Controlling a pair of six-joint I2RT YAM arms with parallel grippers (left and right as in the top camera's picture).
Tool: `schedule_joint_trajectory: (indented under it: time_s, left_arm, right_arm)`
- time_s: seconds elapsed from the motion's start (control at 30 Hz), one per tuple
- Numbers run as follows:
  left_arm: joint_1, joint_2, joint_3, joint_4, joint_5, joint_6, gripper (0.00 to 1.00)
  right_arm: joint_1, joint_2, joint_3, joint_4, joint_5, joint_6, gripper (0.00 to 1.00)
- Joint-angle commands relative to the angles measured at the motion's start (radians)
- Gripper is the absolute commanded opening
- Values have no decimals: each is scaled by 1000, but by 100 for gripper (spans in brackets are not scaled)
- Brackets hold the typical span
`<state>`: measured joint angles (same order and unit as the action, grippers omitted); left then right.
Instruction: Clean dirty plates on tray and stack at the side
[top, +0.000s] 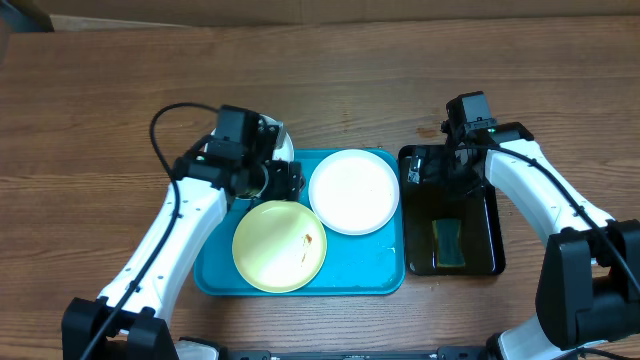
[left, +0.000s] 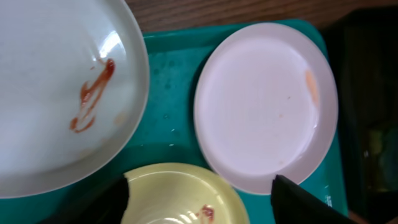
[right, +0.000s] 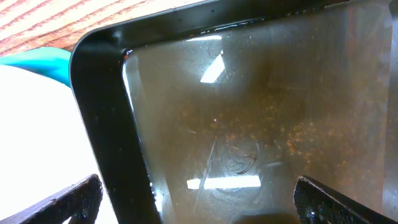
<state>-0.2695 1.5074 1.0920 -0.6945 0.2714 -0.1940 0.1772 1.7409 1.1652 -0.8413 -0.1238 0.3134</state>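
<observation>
The turquoise tray (top: 370, 270) holds a pale yellow plate (top: 279, 245) with a small brown smear and a white plate (top: 353, 191). A second white plate (top: 283, 143) sits at the tray's far left corner, mostly hidden under my left arm. In the left wrist view this plate (left: 56, 93) has a red smear, the other white plate (left: 264, 106) a faint orange mark, and the yellow plate (left: 180, 196) lies below. My left gripper (top: 272, 182) (left: 199, 199) is partly open, closing and empty above the yellow plate's far edge. My right gripper (top: 462, 160) (right: 199, 199) is open and empty over the black tray.
The black tray (top: 497, 230) stands right of the turquoise tray and holds brownish water (right: 261, 112) and a green-yellow sponge (top: 449, 243) at its near end. Its rim (right: 106, 112) lies beside the white plate (right: 37, 137). Bare wood table surrounds both trays.
</observation>
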Motion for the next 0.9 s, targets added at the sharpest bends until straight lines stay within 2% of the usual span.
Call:
schedule_joint_trajectory:
  time_s: [0.0,0.07,0.13,0.2,0.33,0.57,0.67,0.7,0.73,0.87]
  left_arm:
    - [-57,30,-14,60,13,-91,48]
    - [-89,59,-17,101,-17,-108,45]
    - [-123,101,-17,135,-97,-138,52]
    - [-141,146,-17,159,-144,-159,54]
    - [-146,236,-16,205,-141,-162,55]
    - [-150,340,-16,286,-143,-161,49]
    - [-151,369,-16,291,-142,-162,42]
    - [-151,375,-16,290,-142,-161,37]
    - [-151,377,-16,290,-144,-161,25]
    - [-150,376,2,281,-144,-156,14]
  right_arm:
    - [-3,-11,24,3,-2,-4,100]
    - [-3,-11,24,3,-2,-4,100]
    - [-3,-11,24,3,-2,-4,100]
    - [-3,-11,24,3,-2,-4,100]
    - [-3,-11,24,3,-2,-4,100]
    - [-3,-11,24,3,-2,-4,100]
    - [-3,-11,24,3,-2,-4,100]
    - [-3,-11,24,3,-2,-4,100]
    - [-3,-11,24,3,-2,-4,100]
    - [-3,-11,24,3,-2,-4,100]
